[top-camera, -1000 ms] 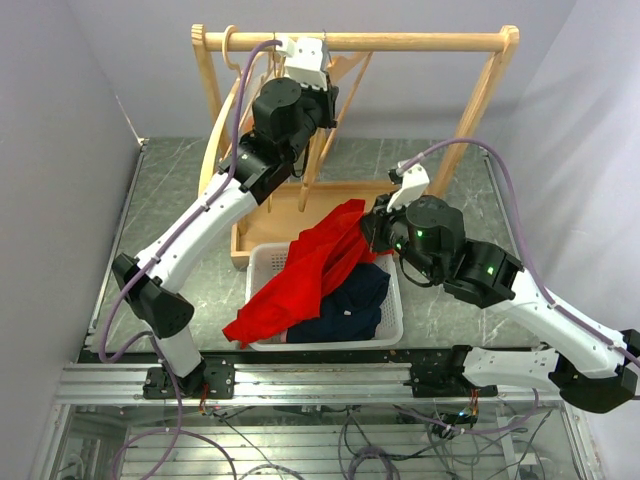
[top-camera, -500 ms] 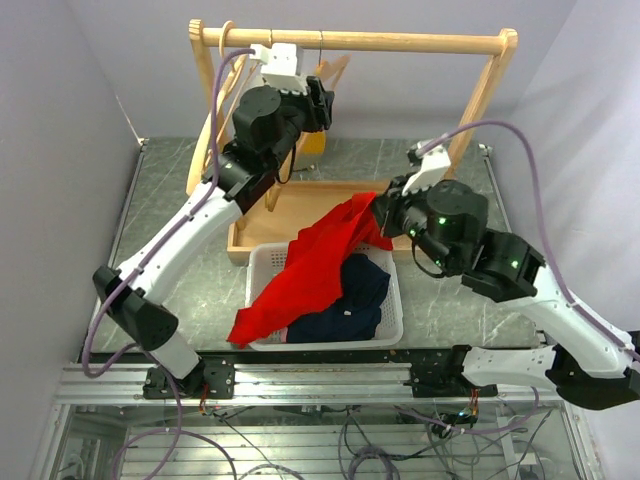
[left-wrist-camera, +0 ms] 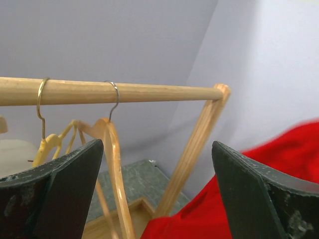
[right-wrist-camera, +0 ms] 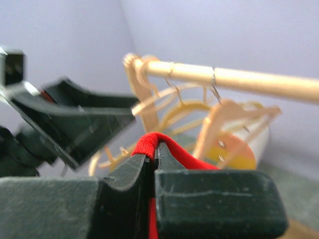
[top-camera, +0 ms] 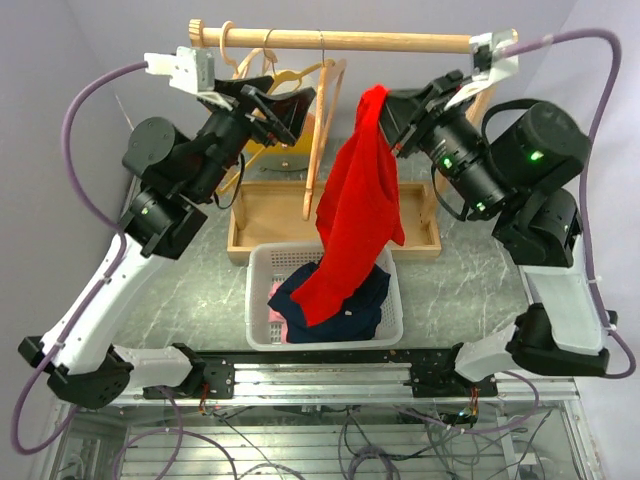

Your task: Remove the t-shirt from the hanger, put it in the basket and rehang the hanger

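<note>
Shirt off the hanger: we saw the right gripper (top-camera: 388, 112) raised high beside the wooden rail (top-camera: 400, 42), its jaws clamped tight on a fold at the top of the red t-shirt (top-camera: 358, 215). In the right wrist view its dark fingers (right-wrist-camera: 124, 174) met, and only a thin band of red hem bulged above them. The red t-shirt hung from that grip in a long drape, clear of the hanger (top-camera: 325, 140). Its lower end reached down into the white basket (top-camera: 258, 300), over a navy garment (top-camera: 355, 300) lying there.

The hanger, bare pale wood, hung by its wire hook from the rail just left of the cloth. We could not tell whether the two touched.

The left gripper (top-camera: 272, 105) hovered near the left part of the rail, its jaws spread wide and nothing between them. In the left wrist view its two fingers (left-wrist-camera: 55, 199) stood far apart at either side. The hanger and rail showed in the gap, and a patch of red cloth at lower right.

More hangers (top-camera: 262, 75) clustered on the rail by the left gripper. Beneath the rail a shallow wooden tray (top-camera: 265, 215) sat on the dark marbled desk (top-camera: 190, 270), with the basket just in front of it on the near side.
</note>
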### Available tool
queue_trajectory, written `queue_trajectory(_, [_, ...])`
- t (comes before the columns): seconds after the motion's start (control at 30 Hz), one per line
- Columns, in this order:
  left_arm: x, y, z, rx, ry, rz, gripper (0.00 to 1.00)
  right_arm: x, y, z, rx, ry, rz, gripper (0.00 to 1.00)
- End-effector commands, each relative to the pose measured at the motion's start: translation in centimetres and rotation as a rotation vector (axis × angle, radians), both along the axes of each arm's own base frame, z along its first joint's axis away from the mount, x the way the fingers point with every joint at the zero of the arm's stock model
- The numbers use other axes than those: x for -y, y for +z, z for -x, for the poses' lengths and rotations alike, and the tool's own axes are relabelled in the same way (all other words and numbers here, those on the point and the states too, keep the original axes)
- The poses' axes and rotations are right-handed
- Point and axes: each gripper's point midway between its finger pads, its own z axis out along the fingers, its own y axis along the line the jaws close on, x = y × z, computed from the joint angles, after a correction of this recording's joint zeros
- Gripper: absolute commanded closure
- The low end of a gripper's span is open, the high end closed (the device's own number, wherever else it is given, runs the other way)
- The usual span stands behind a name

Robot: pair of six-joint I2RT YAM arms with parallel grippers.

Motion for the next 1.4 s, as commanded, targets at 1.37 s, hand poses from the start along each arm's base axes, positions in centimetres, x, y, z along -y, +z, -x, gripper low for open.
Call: queue_trajectory(1.37, [-5.3, -0.6, 7.5, 0.073, -0.024, -0.046, 0.01, -6.4, 9.6, 6.1, 0.322, 0.461, -0.278, 1.0])
